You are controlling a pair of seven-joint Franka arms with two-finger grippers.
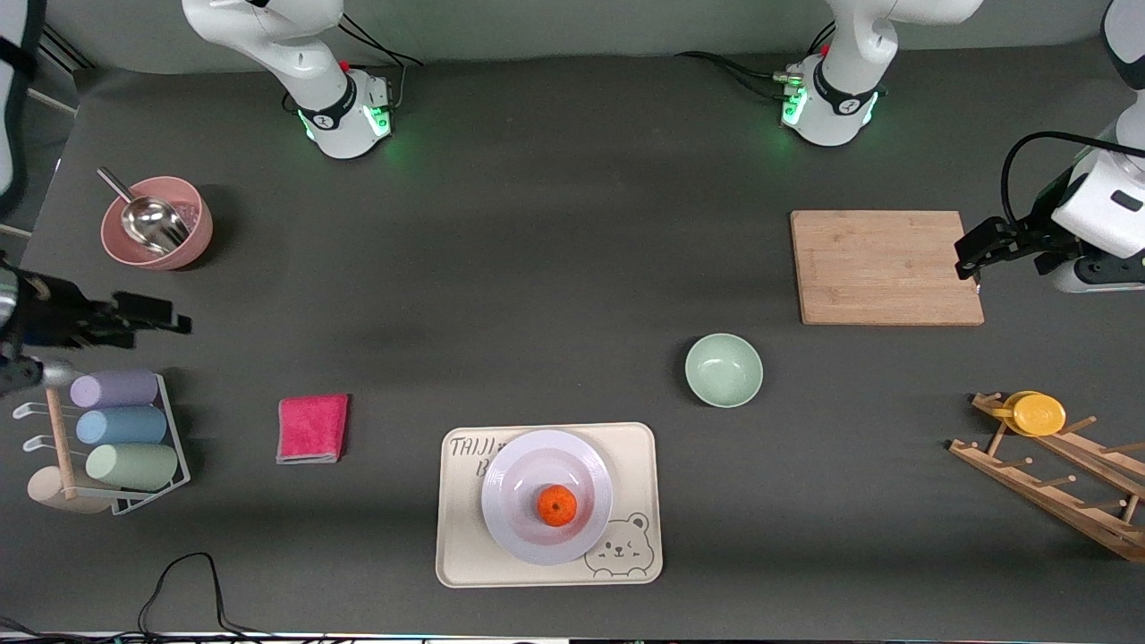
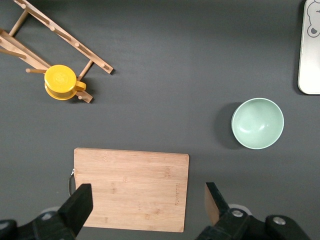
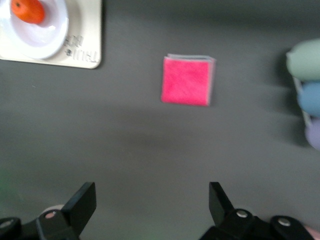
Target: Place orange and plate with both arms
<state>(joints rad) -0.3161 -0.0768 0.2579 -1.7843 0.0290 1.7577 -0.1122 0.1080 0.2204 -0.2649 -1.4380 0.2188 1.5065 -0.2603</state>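
Observation:
The orange (image 1: 556,505) lies on the white plate (image 1: 514,528), which sits on the cream bear-printed tray (image 1: 465,555) near the front camera. Both also show at the corner of the right wrist view: the orange (image 3: 27,10) on the plate (image 3: 45,42). My left gripper (image 1: 971,259) is open and empty in the air over the edge of the wooden cutting board (image 1: 886,266), at the left arm's end of the table. My right gripper (image 1: 170,322) is open and empty, up over bare table at the right arm's end, above the cup rack (image 1: 121,429).
A pale green bowl (image 1: 724,369) stands between board and tray. A pink cloth (image 1: 313,427) lies beside the tray. A pink bowl with a metal scoop (image 1: 156,224), and a wooden rack holding a yellow cup (image 1: 1036,413), stand at the table's ends.

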